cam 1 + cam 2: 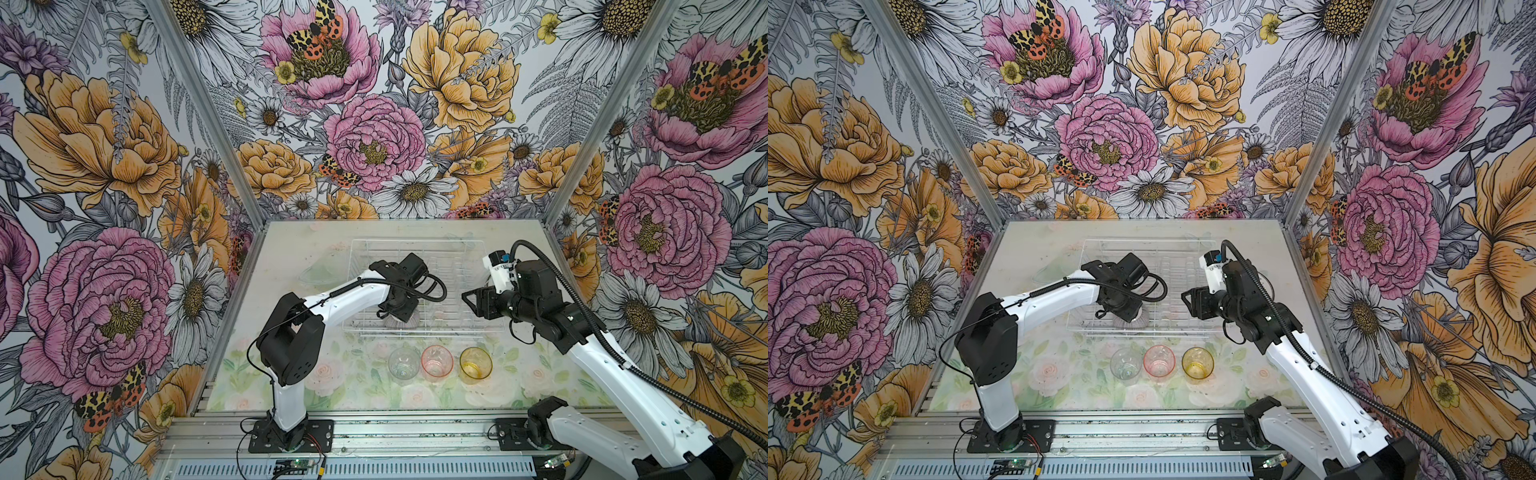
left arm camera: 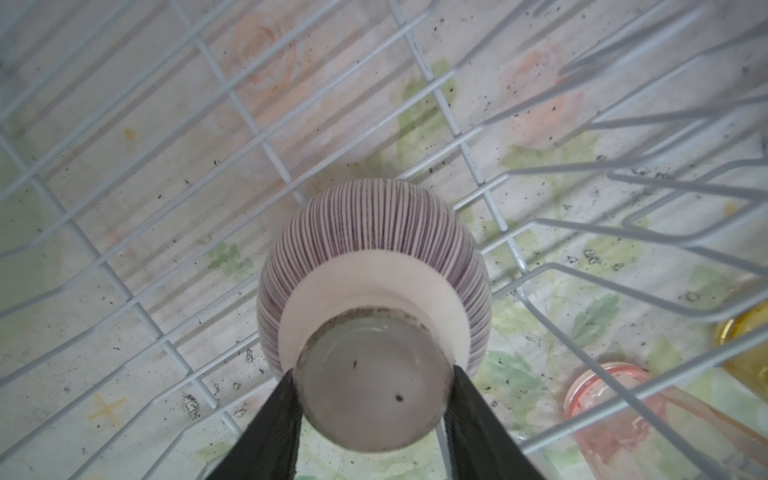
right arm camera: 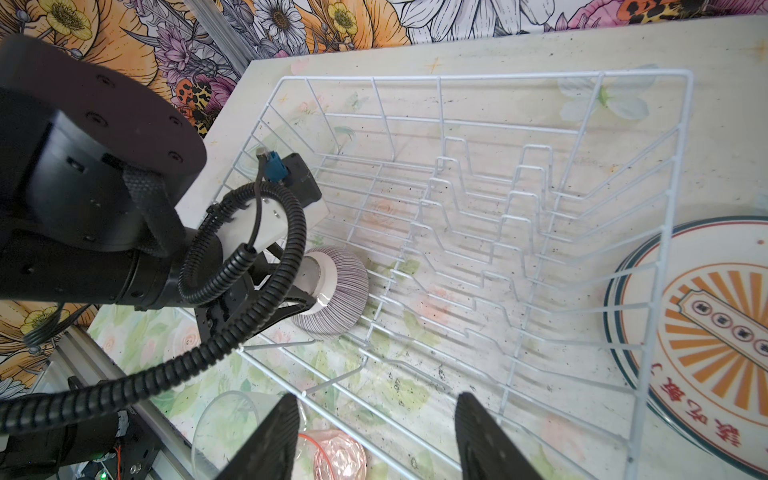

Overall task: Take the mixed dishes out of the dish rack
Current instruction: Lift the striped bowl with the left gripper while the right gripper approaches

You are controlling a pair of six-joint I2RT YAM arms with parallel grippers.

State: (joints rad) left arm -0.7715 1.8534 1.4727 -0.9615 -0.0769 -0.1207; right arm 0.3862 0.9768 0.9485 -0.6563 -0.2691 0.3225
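An upside-down striped bowl (image 2: 374,232) rests on the dish rack (image 3: 478,75) floor near its front edge, the left gripper (image 2: 374,372) clamped on its white foot, so lift straight up, clear of the wires; the right gripper (image 3: 378,397) hangs apart and empty nearby.

Setting: robotics lab test booth. Floral-printed wall panels (image 1: 374,124) in aluminium framing (image 1: 203,104) enclose a rose-printed surface (image 1: 332,378). Left arm (image 1: 286,399) and right arm (image 1: 602,361) bolted to slotted aluminium rail (image 1: 415,432)

White left arm (image 1: 353,297), white right arm (image 1: 611,374), black joint housings (image 1: 291,349), corrugated black conduits (image 3: 297,237), tapered black jaws
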